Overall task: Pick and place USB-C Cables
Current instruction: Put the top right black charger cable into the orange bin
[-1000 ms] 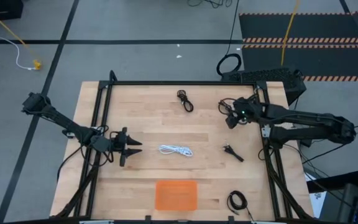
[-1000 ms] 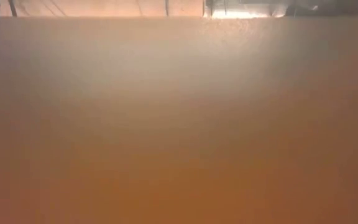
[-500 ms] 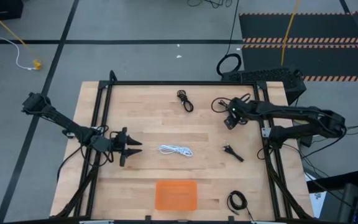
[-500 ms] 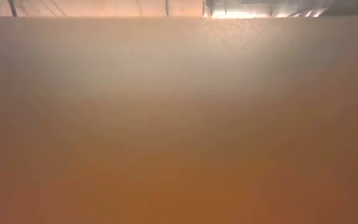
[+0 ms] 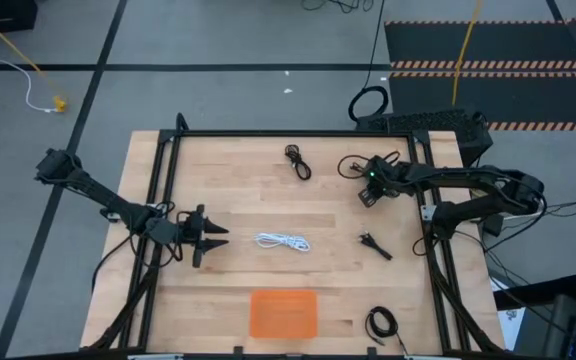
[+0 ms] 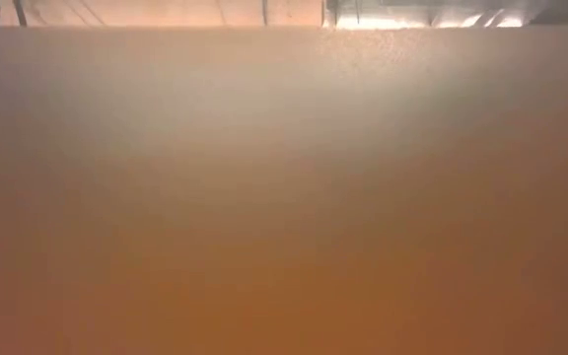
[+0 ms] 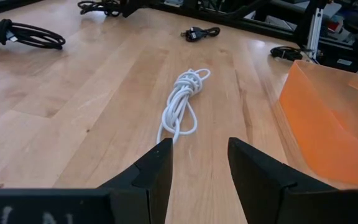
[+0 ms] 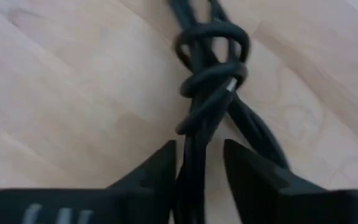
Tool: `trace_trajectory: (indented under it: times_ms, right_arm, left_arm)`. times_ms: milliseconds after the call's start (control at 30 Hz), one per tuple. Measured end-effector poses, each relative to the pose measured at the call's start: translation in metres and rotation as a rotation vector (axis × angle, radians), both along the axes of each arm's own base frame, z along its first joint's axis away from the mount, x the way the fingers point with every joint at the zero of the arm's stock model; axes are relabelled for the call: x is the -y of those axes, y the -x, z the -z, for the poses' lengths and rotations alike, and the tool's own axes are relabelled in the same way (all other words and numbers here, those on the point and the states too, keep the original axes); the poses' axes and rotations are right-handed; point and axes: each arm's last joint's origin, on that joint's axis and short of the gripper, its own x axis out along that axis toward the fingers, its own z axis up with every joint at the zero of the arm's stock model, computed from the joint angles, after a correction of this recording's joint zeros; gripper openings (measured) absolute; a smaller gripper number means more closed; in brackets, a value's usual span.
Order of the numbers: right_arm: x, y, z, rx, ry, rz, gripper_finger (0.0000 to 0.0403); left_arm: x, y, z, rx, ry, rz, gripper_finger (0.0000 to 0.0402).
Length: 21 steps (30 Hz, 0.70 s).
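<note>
My right gripper (image 5: 366, 190) stands at the table's far right, closing on a black USB-C cable (image 5: 351, 165) that lies on the wood. My left gripper (image 5: 214, 238) hovers open at the left, pointing at the white USB-C cable (image 5: 283, 241), which lies just beyond its fingertips (image 7: 199, 163). Another black cable (image 5: 298, 161) lies at the far middle. A small one (image 5: 375, 244) lies right of centre, and a coiled one (image 5: 381, 322) at the near right. The orange tray (image 5: 283, 313) rests at the near middle. The low view shows only an orange blur. My right gripper has the black cable's bundled strands (image 8: 191, 146) between its two fingers, just short of the knot (image 8: 211, 68) that ties the bundle. The fingers come from above and lie along the strands. The cable rests on the table.
A black frame (image 5: 168, 170) runs along the table's left, far and right edges. A large black cable ring (image 5: 370, 103) and a dark box (image 5: 428, 124) sit beyond the far right corner. Bare wood lies between the white cable and the tray.
My right gripper has come down and a little toward the table's left edge, onto the black cable at the far right. The cables lie where they were.
</note>
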Motion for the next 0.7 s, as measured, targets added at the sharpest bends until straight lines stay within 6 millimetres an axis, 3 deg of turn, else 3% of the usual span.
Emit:
trace_trajectory:
  times_ms: [200, 467, 700]
  right_arm:
    - [0.001, 0.004, 0.004, 0.015, 0.024, -0.012, 0.0017]
    - [0.0, -0.004, -0.007, 0.13, 0.069, -0.078, 0.0014]
    - [-0.02, -0.032, -0.04, 0.583, 0.015, -0.321, 0.0014]
  left_arm:
    - [0.0, 0.0, 0.0, 0.0, 0.0, 0.0, 0.0157]
    - [0.0, 0.0, 0.0, 0.0, 0.0, -0.001, 0.0157]
    - [0.0, 0.0, 0.0, 0.0, -0.001, 0.0, 0.0157]
